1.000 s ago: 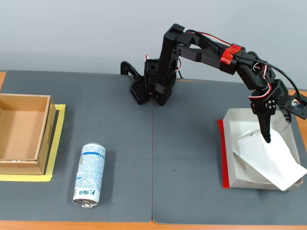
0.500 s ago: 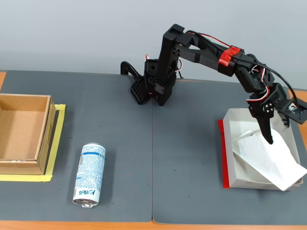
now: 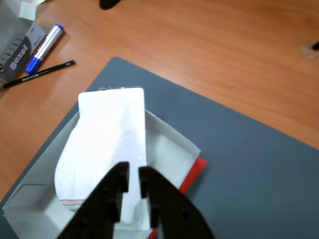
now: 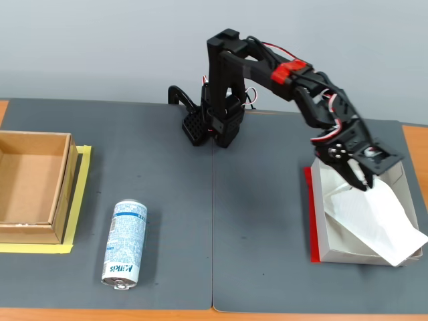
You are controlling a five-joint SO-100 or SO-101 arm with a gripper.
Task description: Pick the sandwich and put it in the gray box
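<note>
The white wedge-shaped sandwich (image 4: 368, 217) lies in the gray box (image 4: 319, 231), a shallow pale tray with a red strip (image 4: 309, 214) on its left side. One corner of the sandwich sticks out over the tray's front right wall. My gripper (image 4: 362, 180) hangs just above the sandwich's back-left end, shut and holding nothing. In the wrist view the two black fingertips (image 3: 122, 172) are almost touching. My gripper (image 3: 133, 172) is over the sandwich (image 3: 109, 129) inside the gray box (image 3: 172, 144).
A blue-and-white can (image 4: 125, 244) lies on the grey mat at the left, beside a brown cardboard box (image 4: 60, 194) on yellow tape. The arm's base (image 4: 214, 124) stands at the back centre. In the wrist view a marker (image 3: 45, 42) and a pencil (image 3: 37, 73) lie on the wooden table.
The gripper has closed, risen off the sandwich and drawn back to the left. The sandwich stays in the gray box.
</note>
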